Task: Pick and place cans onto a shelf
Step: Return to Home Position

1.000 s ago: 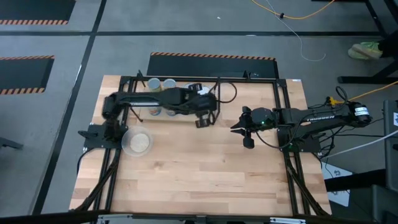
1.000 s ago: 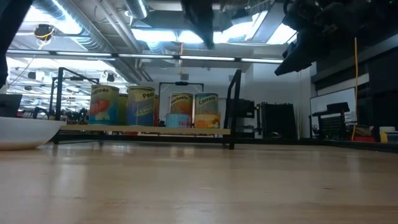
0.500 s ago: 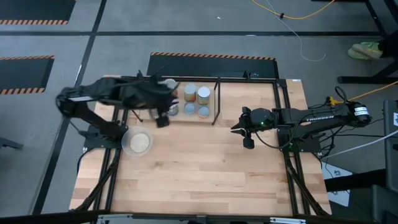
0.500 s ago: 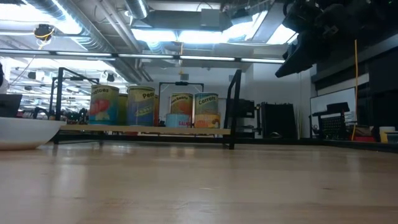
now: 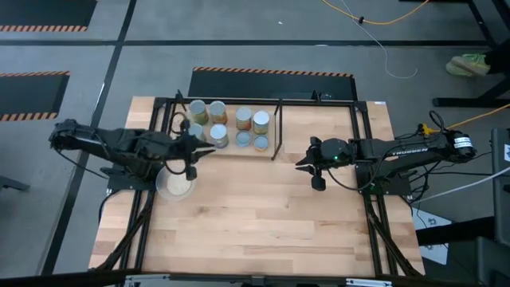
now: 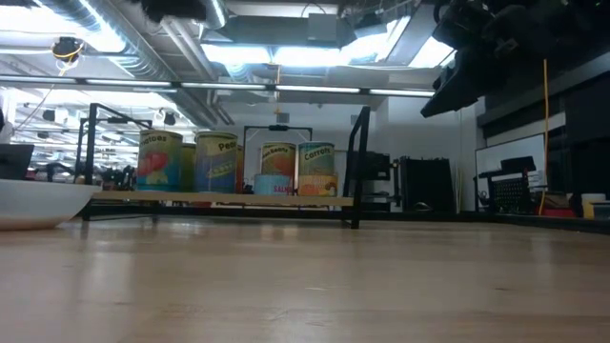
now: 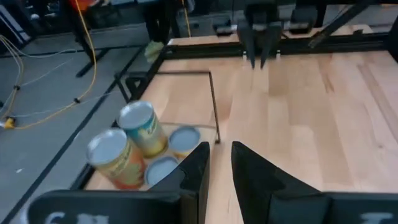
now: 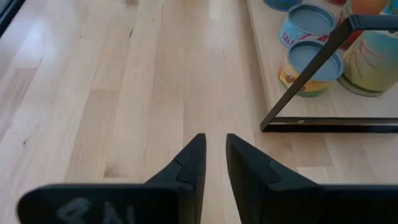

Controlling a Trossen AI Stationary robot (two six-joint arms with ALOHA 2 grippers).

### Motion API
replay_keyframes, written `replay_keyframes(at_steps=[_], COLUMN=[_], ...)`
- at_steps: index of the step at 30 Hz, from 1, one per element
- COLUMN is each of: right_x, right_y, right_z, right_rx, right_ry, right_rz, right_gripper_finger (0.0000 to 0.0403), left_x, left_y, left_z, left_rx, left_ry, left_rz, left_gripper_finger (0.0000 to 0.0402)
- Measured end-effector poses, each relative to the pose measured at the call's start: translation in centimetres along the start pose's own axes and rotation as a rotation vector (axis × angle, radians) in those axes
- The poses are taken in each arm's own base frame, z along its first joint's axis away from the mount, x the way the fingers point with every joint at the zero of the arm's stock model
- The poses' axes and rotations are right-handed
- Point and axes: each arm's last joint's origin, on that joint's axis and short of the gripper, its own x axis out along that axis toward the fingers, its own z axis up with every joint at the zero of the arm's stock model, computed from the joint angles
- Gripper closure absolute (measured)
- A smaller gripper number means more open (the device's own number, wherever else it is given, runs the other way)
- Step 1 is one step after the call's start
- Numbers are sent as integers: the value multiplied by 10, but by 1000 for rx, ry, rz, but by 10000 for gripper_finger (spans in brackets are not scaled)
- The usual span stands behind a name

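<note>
Cans (image 5: 244,118) stand on the shelf (image 5: 278,131) at the back of the tabletop (image 5: 255,223), in two rows running left to right. From above their round tops show, pale in the back row and grey-blue in the front. The top at the front row's left end is hard to make out beside the left arm. In the low view four tall labels show plainly, while the cans between and before them are hard to separate. The left wrist view catches four cans, the nearest cut off by the hand's own fingers. The right wrist view shows a few at the picture's edge, cropped and crossed by a shelf post. Each can is upright, long axis vertical, top facing up

Left hand (image 7: 220,147) hangs above the tabletop just in front of the shelf's left part, near the dish (image 5: 175,190), its fingers a narrow gap apart and empty. Right hand (image 8: 214,140) hovers to the right of the shelf, apart from it and pointing toward its right end, fingers likewise narrowly parted and empty. In the low view the right arm is cut off at the top edge
</note>
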Motion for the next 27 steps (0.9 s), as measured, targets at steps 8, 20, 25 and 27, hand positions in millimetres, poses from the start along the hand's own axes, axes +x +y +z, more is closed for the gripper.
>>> replay_keyframes(at_steps=[8, 20, 25, 27], right_x=[0, 0, 0, 0], right_y=[0, 0, 0, 0], right_z=[1, 1, 1, 1], right_rx=[0, 0, 0, -1], right_ry=[-7, -7, -6, -7], right_rz=[0, 0, 0, 0], right_gripper_finger=[335, 335, 335, 335], left_x=[-4, -22, -23, -21], left_y=[4, 14, 14, 12], left_z=[-74, -133, -151, -159], left_rx=[-66, -189, -198, -203], left_ry=[-138, -282, -330, -356], left_rz=[-3, -18, -55, -83], left_gripper_finger=[340, 340, 340, 340])
